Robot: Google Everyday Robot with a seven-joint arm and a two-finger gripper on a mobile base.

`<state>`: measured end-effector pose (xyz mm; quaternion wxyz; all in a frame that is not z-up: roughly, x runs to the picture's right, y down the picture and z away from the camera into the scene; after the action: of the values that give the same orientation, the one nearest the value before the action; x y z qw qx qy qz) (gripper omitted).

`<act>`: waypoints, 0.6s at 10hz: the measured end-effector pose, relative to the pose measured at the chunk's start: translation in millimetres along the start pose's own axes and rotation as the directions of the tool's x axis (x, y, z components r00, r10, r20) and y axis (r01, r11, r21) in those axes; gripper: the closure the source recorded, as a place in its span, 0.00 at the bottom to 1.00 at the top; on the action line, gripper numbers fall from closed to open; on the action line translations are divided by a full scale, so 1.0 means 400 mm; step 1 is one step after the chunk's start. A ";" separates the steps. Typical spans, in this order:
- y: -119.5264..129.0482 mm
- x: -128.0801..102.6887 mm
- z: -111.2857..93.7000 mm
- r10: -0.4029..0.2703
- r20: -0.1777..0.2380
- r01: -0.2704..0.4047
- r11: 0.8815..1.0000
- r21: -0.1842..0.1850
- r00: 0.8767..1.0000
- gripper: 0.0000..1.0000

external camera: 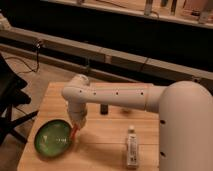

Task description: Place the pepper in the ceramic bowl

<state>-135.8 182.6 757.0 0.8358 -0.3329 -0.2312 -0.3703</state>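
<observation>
The green ceramic bowl [53, 138] sits near the front left of the wooden table [105, 145]. My gripper [77, 124] points down at the end of the white arm, just over the bowl's right rim. It holds the small orange-red pepper [74, 132], which hangs tip down at the rim's edge, over the bowl's right side. The gripper's fingers are mostly hidden by the wrist.
A white labelled bottle [131, 148] lies on the table at the front right. A small dark object [103, 108] stands behind the arm near the table's middle. A black chair [7, 100] stands left of the table. A ledge with cables runs behind.
</observation>
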 end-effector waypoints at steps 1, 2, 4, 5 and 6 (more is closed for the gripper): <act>-0.003 0.000 0.002 -0.003 -0.001 0.003 1.000 0.000 1.000 0.93; -0.006 0.000 0.004 -0.005 -0.001 0.005 1.000 0.000 1.000 0.93; -0.017 0.012 -0.006 -0.006 -0.002 0.006 1.000 0.005 1.000 0.93; -0.023 0.014 -0.009 -0.009 -0.003 0.009 1.000 0.006 1.000 0.93; -0.028 0.014 -0.011 -0.014 -0.004 0.014 1.000 0.005 1.000 0.93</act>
<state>-140.5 171.2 761.9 0.8345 -0.3285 -0.2327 -0.3762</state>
